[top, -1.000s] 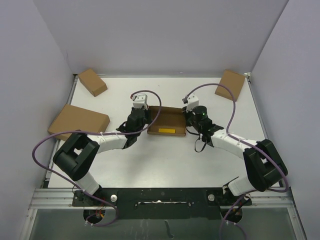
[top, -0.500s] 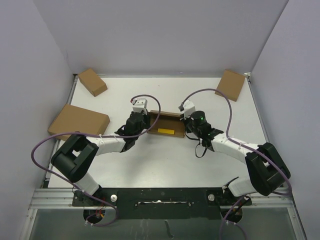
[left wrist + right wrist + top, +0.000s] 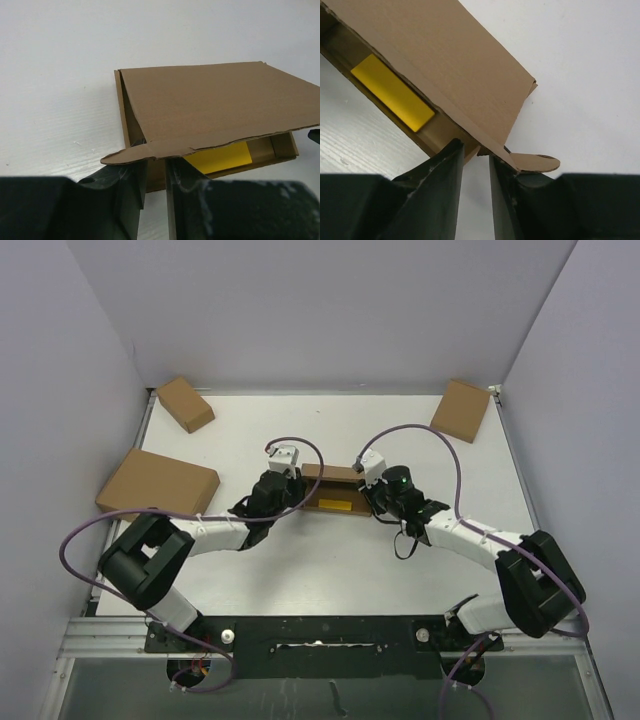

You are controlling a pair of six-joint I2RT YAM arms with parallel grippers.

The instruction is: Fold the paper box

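Note:
The paper box [image 3: 333, 480] is a shallow brown cardboard mailer lying mid-table between my arms. Its lid [image 3: 210, 105] slopes down from the far hinge over the tray, leaving the front gaping. A yellow block [image 3: 220, 157] shows inside, as it does in the right wrist view [image 3: 392, 92]. My left gripper [image 3: 291, 488] is at the box's left front corner, and its narrowly parted jaws [image 3: 156, 159] are under the lid's front edge by the rounded tab. My right gripper [image 3: 370, 490] is open at the lid's right front corner [image 3: 477, 150] beside its rounded tab [image 3: 535, 162].
Three closed brown boxes lie around: a small one at the far left [image 3: 185, 403], a large one at the left edge [image 3: 157, 485], and one at the far right [image 3: 460, 410]. Grey walls enclose the white table [image 3: 330, 560] on three sides.
Both grippers have drawn the lid toward me and down over the tray. The box's open face has narrowed but about as much of the yellow block shows from above.

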